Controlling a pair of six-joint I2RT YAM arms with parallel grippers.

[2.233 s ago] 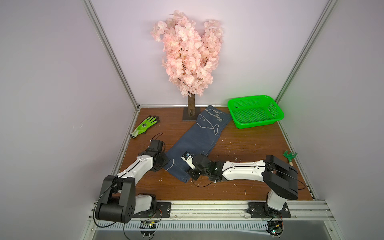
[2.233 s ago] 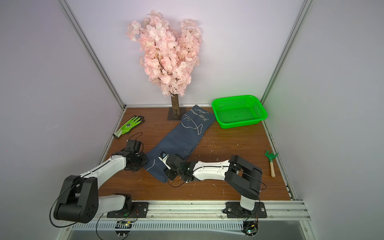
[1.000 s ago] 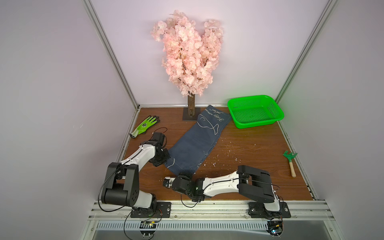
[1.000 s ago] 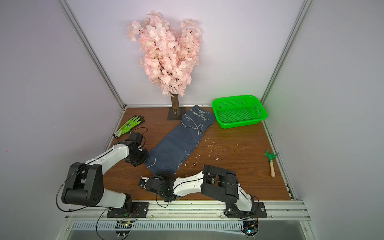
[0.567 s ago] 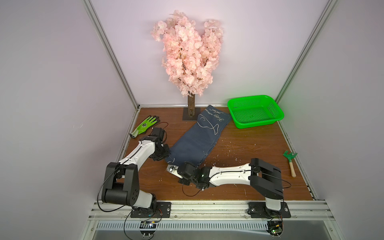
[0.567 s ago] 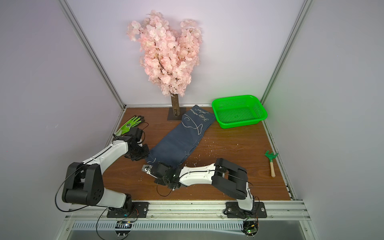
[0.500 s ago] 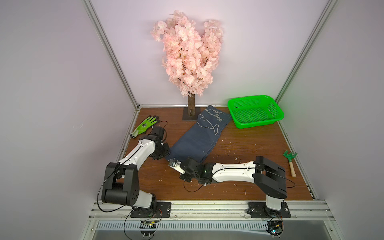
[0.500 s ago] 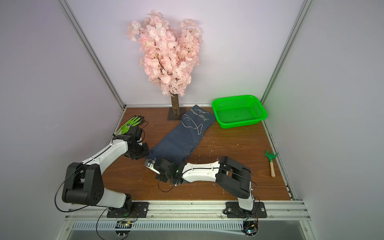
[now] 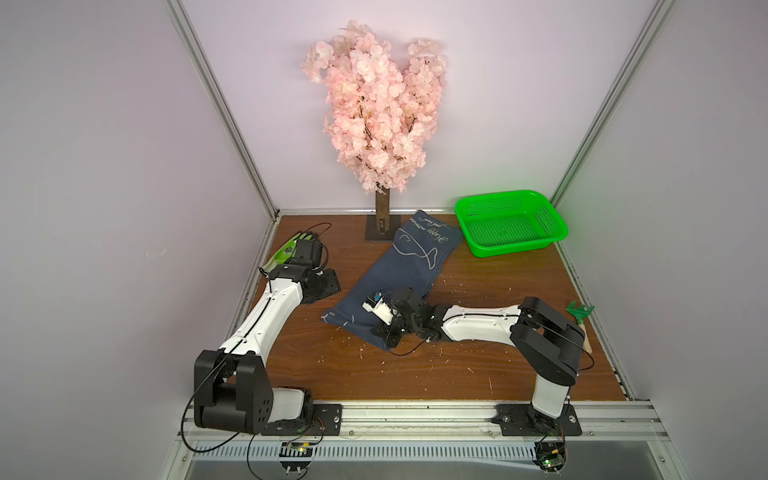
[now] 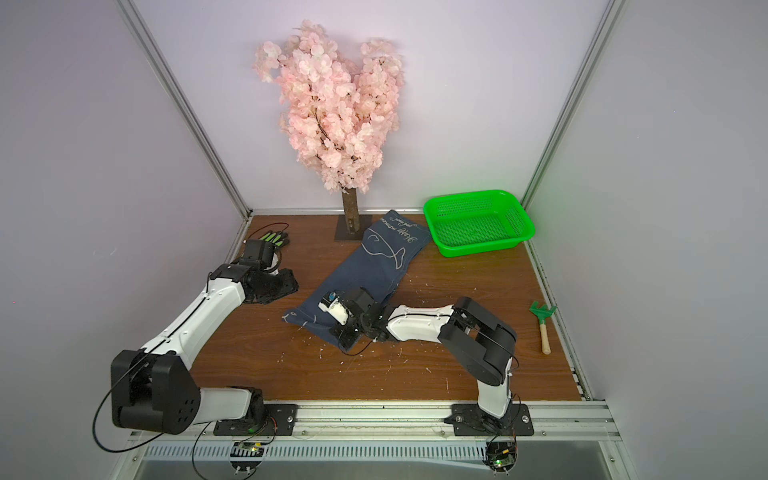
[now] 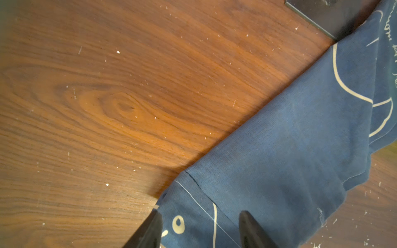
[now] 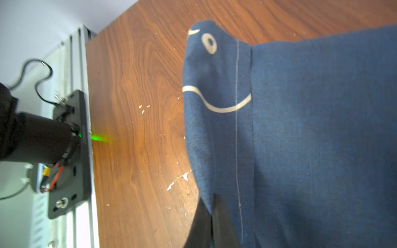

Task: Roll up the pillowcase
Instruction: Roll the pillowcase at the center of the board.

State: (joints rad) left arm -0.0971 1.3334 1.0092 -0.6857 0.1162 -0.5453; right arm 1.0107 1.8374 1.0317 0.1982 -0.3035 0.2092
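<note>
Lying diagonally across the table (image 9: pixel 457 365), the pillowcase (image 9: pixel 399 266) is entered first, as seen in both top views. It is spread out and not rolled. Its far end is set between the blossom tree (image 9: pixel 374 104) and the green basket (image 9: pixel 515 249), and its near end points toward the front rail (image 9: pixel 415 415). The right gripper (image 9: pixel 384 334) is placed on that near end, over the cloth; its jaws cannot be made out from here. The left gripper (image 9: pixel 328 286) is held just off the cloth's left edge, apart from it. The glove (image 10: pixel 272 237) (lime and black) is listed behind it, by the wall. A small rake (image 10: pixel 542 322) is noted at the table's right edge, well apart from the rest.

Left wrist view: the pillowcase (image 11: pixel 290 150) is shown crossing the table (image 11: pixel 129 85) from the tree's dark base plate (image 11: pixel 322 12) to a corner printed with a fish's eye. The left gripper (image 11: pixel 199 214) is seen with its two black fingers (image 11: pixel 150 229) spread apart, and that corner shows between them. Nothing is clamped.

Right wrist view: the right gripper (image 12: pixel 211 206) is seen closed, its fingers pressed together, with the hem of the pillowcase (image 12: pixel 300 128) pinched between them. The cloth is raised a little at the grip, and the fish-eye corner is found at its far side. White specks (image 12: pixel 178 180) are scattered on the bare table (image 12: pixel 139 85) beside it.
</note>
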